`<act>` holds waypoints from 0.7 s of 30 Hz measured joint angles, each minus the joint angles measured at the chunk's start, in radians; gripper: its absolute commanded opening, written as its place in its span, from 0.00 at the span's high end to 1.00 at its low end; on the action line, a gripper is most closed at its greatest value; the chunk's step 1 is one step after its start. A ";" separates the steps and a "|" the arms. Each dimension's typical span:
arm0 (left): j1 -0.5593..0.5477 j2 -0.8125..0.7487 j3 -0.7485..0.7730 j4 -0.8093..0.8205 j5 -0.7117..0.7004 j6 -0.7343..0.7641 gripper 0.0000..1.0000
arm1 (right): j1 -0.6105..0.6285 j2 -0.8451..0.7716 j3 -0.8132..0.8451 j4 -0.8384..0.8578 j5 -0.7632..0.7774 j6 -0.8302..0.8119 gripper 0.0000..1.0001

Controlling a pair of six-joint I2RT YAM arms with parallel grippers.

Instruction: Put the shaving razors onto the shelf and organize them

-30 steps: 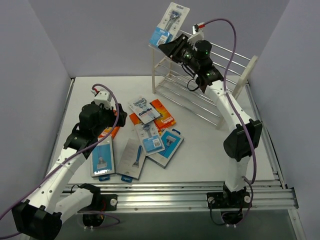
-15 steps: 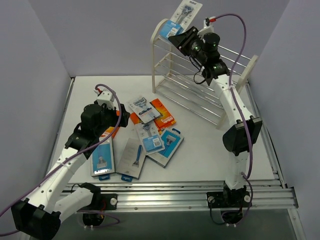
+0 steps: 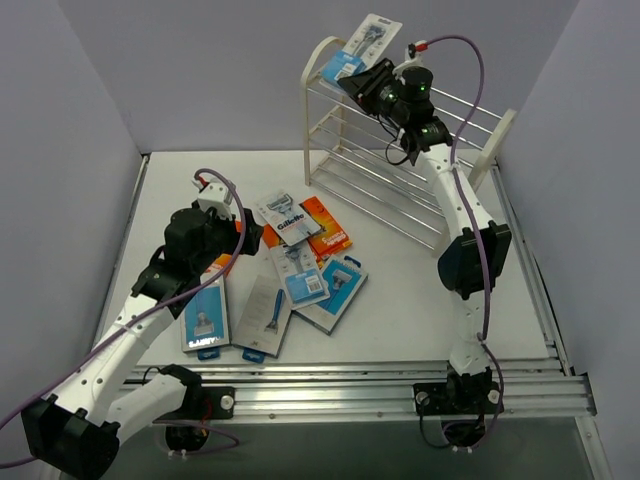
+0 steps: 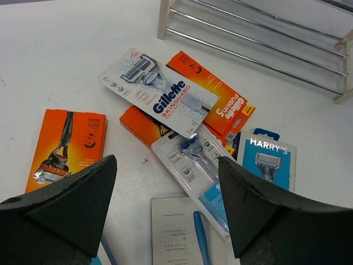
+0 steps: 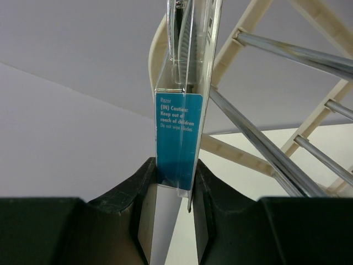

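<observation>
Right end effector pinches a blue-and-white razor blister pack by the cream wire-rod shelf top; left end effector gapes wide (holding nothing) over scattered packs.

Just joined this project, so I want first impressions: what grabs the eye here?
The right gripper, up high, pinches a blue-and-white razor pack by the top of the cream shelf at the back. In front, a loose pile of razor packs and orange boxes lies beneath the open left gripper.
</observation>
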 measured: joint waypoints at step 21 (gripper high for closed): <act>-0.016 0.001 0.000 0.000 -0.022 0.008 0.16 | -0.001 0.030 0.048 -0.001 -0.043 0.054 0.82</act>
